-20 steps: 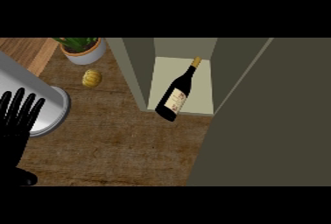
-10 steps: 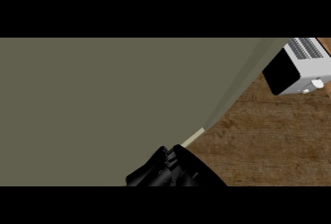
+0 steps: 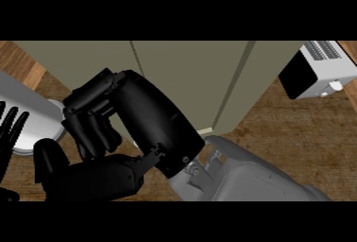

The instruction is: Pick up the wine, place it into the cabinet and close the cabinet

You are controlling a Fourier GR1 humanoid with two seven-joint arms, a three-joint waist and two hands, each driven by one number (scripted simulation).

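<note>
Olive-grey cabinet [image 3: 188, 80] panels fill the upper middle of the head view, with vertical seams between them; its doors look shut or nearly so. The wine bottle does not show anywhere, so I cannot tell where it is. Close to the camera, the right hand [image 3: 132, 123] covers the centre-left, its grey forearm [image 3: 258, 182] coming in from the lower right. This hand's back faces the camera and its fingers [image 3: 94, 130] are bent downward, curled against the lower left cabinet panel, with nothing visibly held in them. At the left edge the left hand [image 3: 10, 132] shows only as straight, spread fingertips pointing up. A grey rounded object [image 3: 28, 123] lies on the wooden counter [image 3: 307, 142] behind those fingertips. A white and black toaster oven [image 3: 314, 71] sits at the upper right on the counter.
</note>
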